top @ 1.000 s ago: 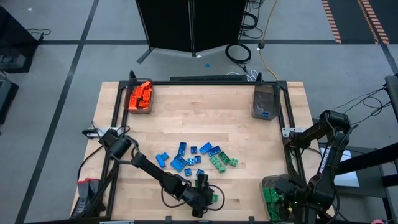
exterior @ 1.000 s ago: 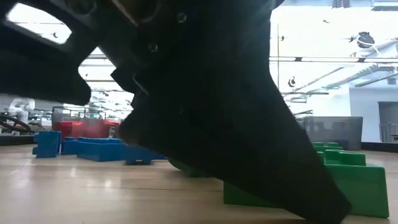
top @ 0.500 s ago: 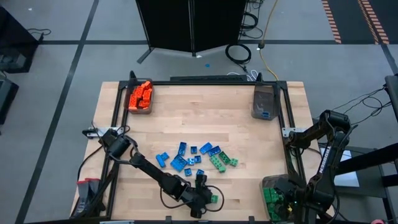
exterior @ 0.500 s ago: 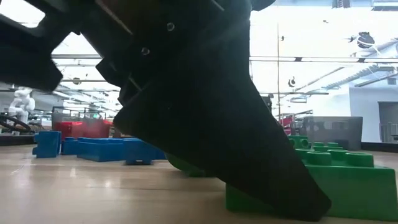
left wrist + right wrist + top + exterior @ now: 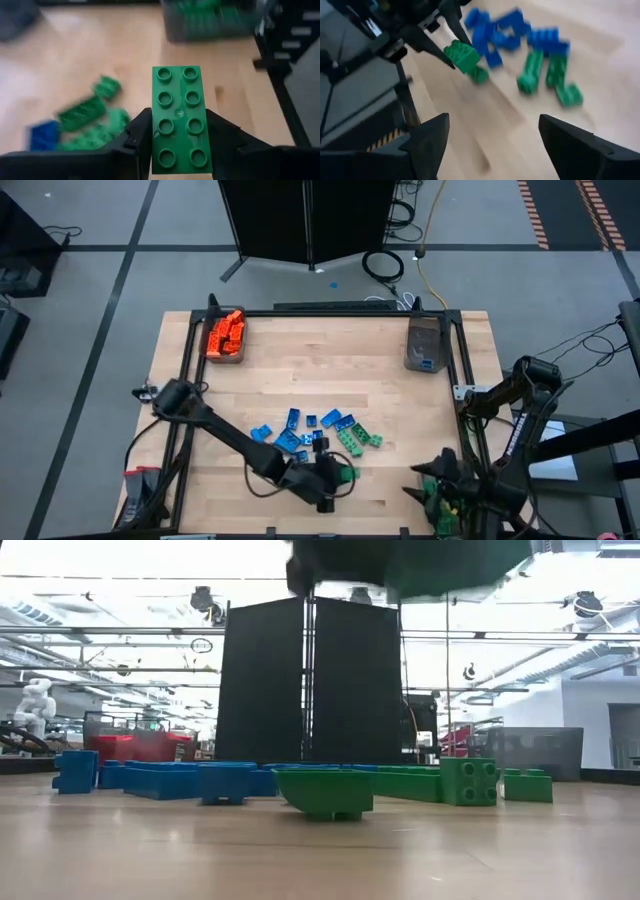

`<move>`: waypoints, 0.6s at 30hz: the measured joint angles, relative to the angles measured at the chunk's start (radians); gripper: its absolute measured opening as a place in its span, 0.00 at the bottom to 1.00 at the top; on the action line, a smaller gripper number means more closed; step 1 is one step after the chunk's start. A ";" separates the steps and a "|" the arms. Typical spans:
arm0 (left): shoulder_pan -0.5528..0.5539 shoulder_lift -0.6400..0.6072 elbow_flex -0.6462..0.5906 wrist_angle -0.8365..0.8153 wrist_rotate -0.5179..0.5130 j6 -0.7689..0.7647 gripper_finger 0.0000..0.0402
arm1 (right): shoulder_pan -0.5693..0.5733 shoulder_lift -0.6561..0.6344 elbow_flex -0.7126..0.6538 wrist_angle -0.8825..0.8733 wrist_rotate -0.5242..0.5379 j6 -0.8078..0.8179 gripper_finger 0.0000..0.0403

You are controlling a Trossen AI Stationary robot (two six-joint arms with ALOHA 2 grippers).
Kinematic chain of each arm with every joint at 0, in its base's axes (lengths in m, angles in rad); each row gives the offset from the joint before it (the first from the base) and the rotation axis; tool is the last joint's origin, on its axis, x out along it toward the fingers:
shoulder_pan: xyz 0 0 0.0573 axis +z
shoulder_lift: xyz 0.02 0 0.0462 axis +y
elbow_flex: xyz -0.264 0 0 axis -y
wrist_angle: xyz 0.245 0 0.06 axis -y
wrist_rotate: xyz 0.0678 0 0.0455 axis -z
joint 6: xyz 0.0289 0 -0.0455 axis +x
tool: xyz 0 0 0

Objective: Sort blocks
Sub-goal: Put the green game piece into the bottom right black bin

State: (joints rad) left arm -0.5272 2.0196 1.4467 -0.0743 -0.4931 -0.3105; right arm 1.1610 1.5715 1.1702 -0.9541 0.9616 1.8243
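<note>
The table [image 5: 330, 370] carries 3 translucent bins: one with orange blocks [image 5: 226, 335] at its far left corner, one [image 5: 424, 346] at the far right corner, one with green blocks [image 5: 437, 498] at the near right corner. The left arm stretches low from the table's left edge toward its near middle; the left gripper [image 5: 338, 475] is clamped on a green 2-by-4 block [image 5: 179, 117], raised off the table. The right gripper [image 5: 432, 480] hangs over the near right bin, fingers spread wide, holding nothing. Loose blue blocks [image 5: 297, 430] and green blocks [image 5: 358, 440] lie mid-table, blurred in both wrist views.
</note>
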 joint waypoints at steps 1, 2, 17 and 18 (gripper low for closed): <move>0.003 -0.018 -0.001 0.021 -0.020 0.021 0.33 | -0.014 -0.002 0.000 0.011 0.023 -0.025 0.75; 0.007 -0.036 -0.001 0.047 -0.039 0.041 0.33 | -0.027 -0.003 0.000 0.022 0.046 -0.047 0.75; 0.018 -0.160 0.002 0.163 -0.171 0.143 0.33 | -0.241 -0.055 0.150 0.178 0.374 -0.689 0.91; 0.017 -0.160 0.002 0.175 -0.172 0.155 0.33 | -0.261 -0.056 0.177 0.179 0.340 -0.749 0.92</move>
State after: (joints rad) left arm -0.5106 1.8595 1.4483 0.1005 -0.6651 -0.1559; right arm 0.9004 1.5150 1.3475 -0.7749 1.3011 1.0750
